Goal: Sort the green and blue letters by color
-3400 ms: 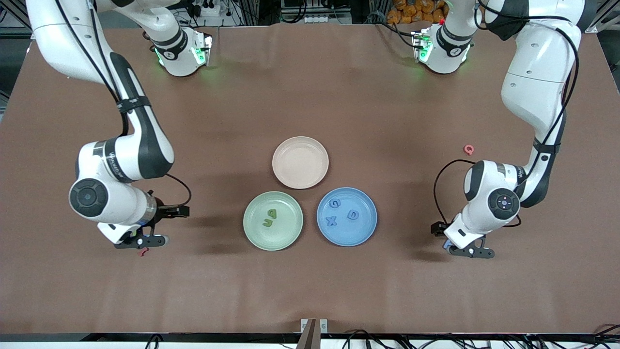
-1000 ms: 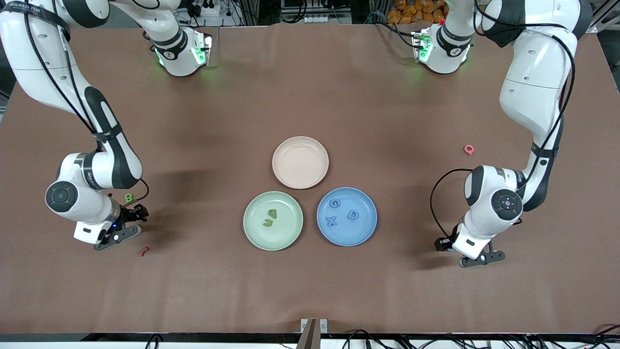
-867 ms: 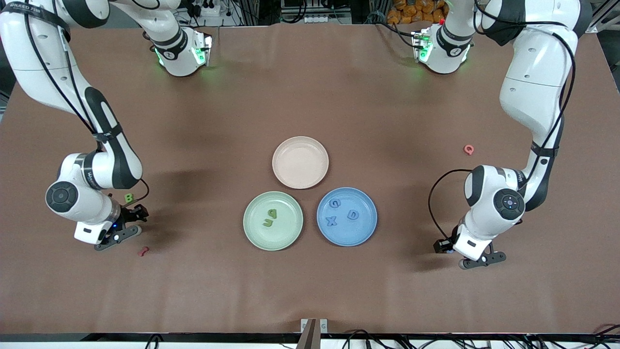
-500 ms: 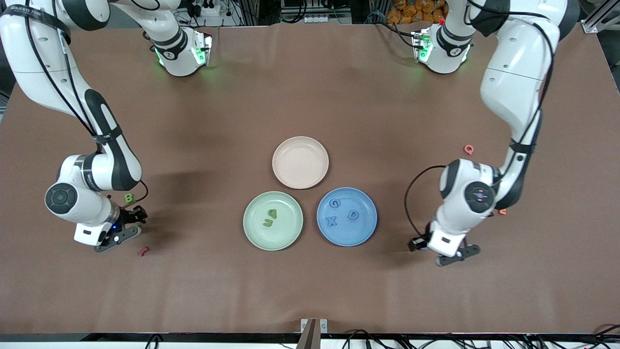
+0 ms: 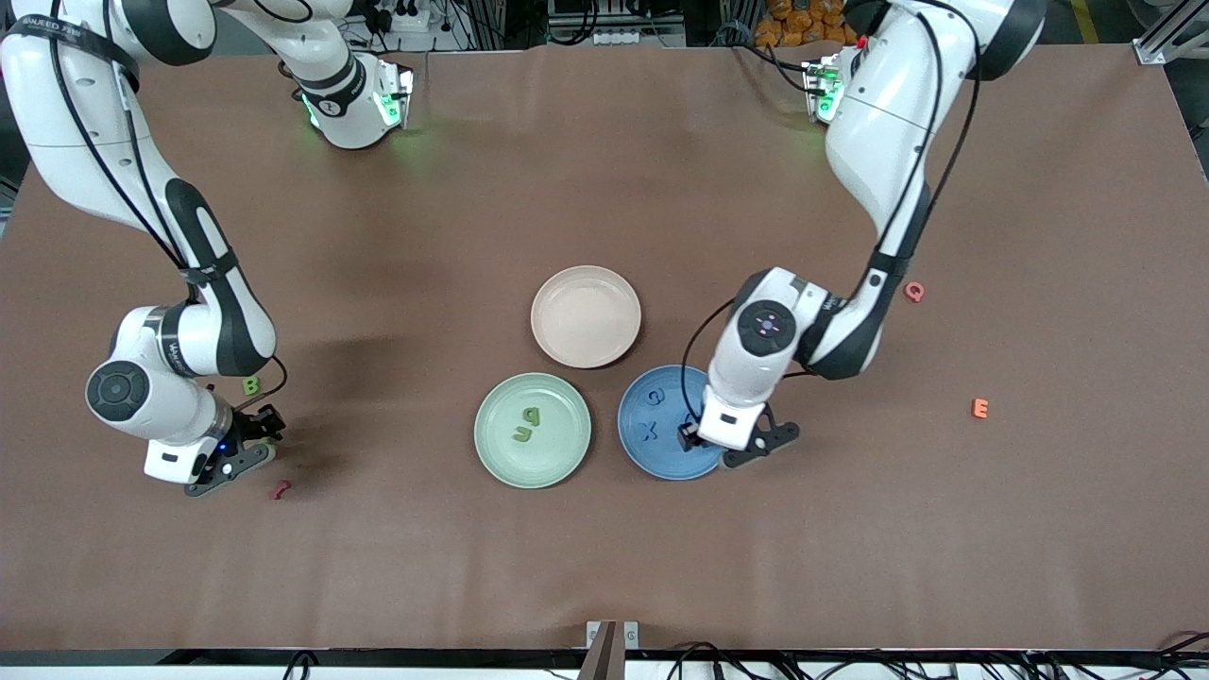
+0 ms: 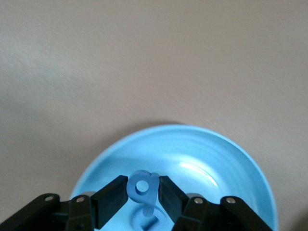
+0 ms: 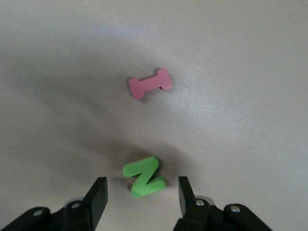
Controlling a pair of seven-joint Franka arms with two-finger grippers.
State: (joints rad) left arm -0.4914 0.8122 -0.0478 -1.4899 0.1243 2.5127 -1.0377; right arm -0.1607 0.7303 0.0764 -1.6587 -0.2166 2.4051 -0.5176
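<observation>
My left gripper (image 5: 746, 444) is over the edge of the blue plate (image 5: 650, 460), shut on a light blue letter b (image 6: 143, 186) held above the plate (image 6: 216, 159). Blue G (image 5: 654, 397) and X (image 5: 647, 431) lie in that plate; the D is hidden by the gripper. Green p (image 5: 532, 415) and u (image 5: 520, 433) lie in the green plate (image 5: 559, 449). My right gripper (image 5: 231, 460) is low at the right arm's end, open, with its fingers on either side of a green N (image 7: 144, 177) on the table. A green B (image 5: 251, 385) lies beside that arm's wrist.
An empty pink plate (image 5: 586, 316) stands farther from the camera than the two other plates. A dark red piece (image 5: 279, 489) lies near my right gripper and shows in the right wrist view (image 7: 149, 83). A pink Q (image 5: 913, 291) and an orange E (image 5: 980, 408) lie at the left arm's end.
My left arm has swung from its end of the table to over the blue plate, carrying the blue letter and uncovering the orange E. My right gripper has barely moved in the last second.
</observation>
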